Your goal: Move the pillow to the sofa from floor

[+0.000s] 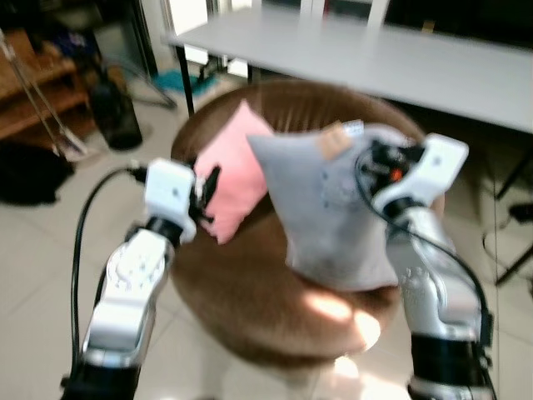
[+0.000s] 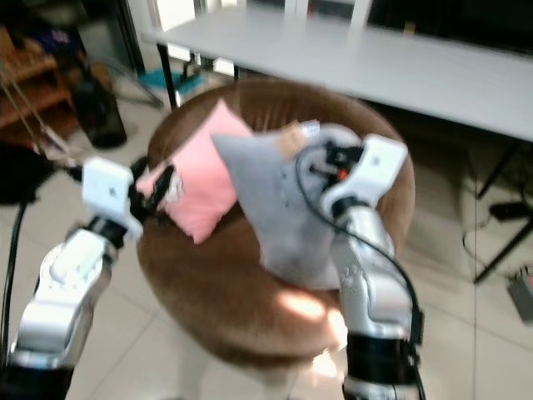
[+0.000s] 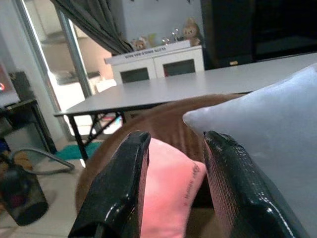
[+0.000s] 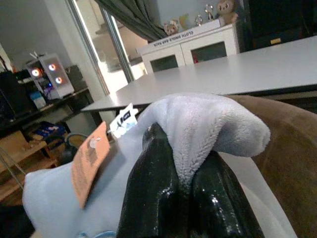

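Jaws of the right gripper (image 4: 184, 173) pinch a fold at the top edge of the grey pillow (image 1: 333, 208), holding it upright on the round brown sofa (image 1: 250, 300). Left gripper (image 3: 173, 163), jaws spread, sits just beside the pink pillow (image 1: 233, 167) leaning against the sofa's backrest.

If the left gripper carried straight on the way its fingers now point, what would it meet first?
Most likely the pink square pillow: it lies directly between and beyond the open left gripper, leaning on the round brown sofa. The grey pillow sits just to one side; depth is hard to judge.
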You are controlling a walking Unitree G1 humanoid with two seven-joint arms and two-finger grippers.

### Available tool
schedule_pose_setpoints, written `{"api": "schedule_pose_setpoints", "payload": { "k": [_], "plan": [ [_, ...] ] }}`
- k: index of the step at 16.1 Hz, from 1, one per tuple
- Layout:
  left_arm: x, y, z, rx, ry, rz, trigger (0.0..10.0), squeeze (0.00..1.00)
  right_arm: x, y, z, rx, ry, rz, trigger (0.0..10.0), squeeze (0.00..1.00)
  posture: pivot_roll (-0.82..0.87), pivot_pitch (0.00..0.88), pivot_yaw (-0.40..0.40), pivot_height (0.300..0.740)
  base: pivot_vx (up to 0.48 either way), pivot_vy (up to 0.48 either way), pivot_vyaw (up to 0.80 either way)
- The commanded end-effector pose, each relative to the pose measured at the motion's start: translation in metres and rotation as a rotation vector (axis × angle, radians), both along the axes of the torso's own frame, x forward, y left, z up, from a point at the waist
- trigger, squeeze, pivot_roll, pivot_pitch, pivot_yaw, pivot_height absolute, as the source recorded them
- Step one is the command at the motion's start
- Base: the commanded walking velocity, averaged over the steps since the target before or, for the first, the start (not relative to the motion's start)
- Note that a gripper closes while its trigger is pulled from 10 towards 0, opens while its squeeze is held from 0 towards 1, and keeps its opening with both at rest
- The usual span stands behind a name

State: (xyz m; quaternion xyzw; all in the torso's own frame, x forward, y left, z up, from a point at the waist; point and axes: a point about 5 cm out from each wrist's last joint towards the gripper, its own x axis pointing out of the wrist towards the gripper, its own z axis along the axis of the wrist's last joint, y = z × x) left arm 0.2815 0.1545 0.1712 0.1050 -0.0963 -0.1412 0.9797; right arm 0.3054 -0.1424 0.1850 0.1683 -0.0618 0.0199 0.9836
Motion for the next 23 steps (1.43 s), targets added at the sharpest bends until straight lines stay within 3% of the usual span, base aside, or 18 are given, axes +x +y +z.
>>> {"api": "schedule_pose_setpoints", "payload": {
  "k": [1,6,14,16,17,19,23],
  "plan": [
    [0.001,0.006,0.004,0.001,-0.011,0.015,10.0,0.00,0.000,0.010,0.016,0.002,-0.073,0.032,10.0,0.00,0.02,0.020,-0.016,0.740,0.352,0.000,0.00],
    [0.001,0.005,0.003,0.001,-0.006,0.011,10.0,0.00,0.002,0.010,0.017,-0.009,-0.072,0.033,10.0,0.00,0.02,0.029,-0.017,0.740,0.352,0.000,0.38],
    [0.001,0.006,0.002,0.007,0.001,0.009,10.0,0.00,0.002,0.011,0.015,-0.002,-0.067,0.043,10.0,0.00,0.02,0.032,-0.018,0.740,0.351,0.000,0.00],
    [-0.002,0.002,-0.009,0.042,0.062,-0.033,10.0,0.00,0.001,0.012,0.015,-0.007,-0.060,0.047,10.0,0.00,0.02,0.035,-0.017,0.740,0.000,0.000,0.00],
    [-0.007,-0.002,-0.015,0.082,0.090,-0.085,10.0,0.00,0.001,0.012,0.015,-0.022,-0.048,0.058,10.0,0.00,0.02,0.038,-0.016,0.740,0.000,0.000,0.00],
    [-0.013,-0.006,-0.016,0.078,0.092,-0.155,10.0,0.00,0.001,0.012,0.013,-0.073,0.003,0.107,10.0,0.00,0.02,0.043,-0.015,0.740,0.000,0.000,0.00],
    [-0.017,-0.005,-0.013,0.062,0.098,-0.191,10.0,0.00,0.001,0.016,0.017,-0.118,0.120,0.180,10.0,0.00,0.02,0.059,-0.016,0.740,0.000,0.000,0.00]
  ]
}}
